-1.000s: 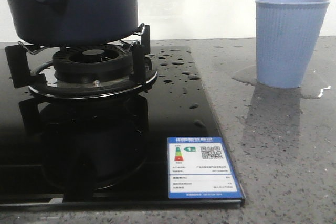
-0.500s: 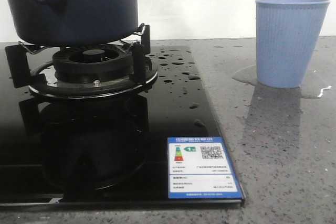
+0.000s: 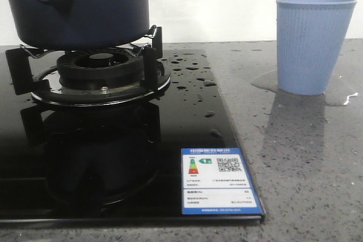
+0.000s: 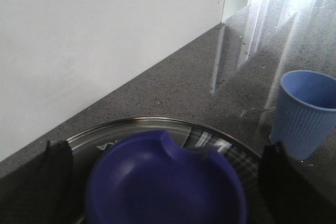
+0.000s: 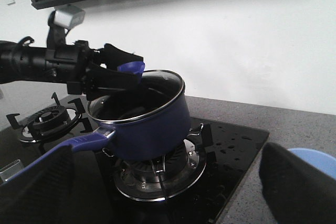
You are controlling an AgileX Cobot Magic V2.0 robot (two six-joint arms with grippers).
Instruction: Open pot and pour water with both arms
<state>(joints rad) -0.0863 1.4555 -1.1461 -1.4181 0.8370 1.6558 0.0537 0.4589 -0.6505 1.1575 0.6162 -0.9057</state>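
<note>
Pot (image 3: 79, 7) barely lower on burner, left fingers (image 5: 113, 80) pinching lid (image 4: 165, 179), right fingers open and empty.

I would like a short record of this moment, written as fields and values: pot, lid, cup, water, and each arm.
pot: dark blue pot on the stove burner, covered by its lid
lid: glass lid with blue knob, still on the pot and held by the left gripper
cup: light blue cup upright on the grey counter
water: droplets on the black stove top, puddle around the cup
right gripper: open, holding nothing, apart from the pot
</note>
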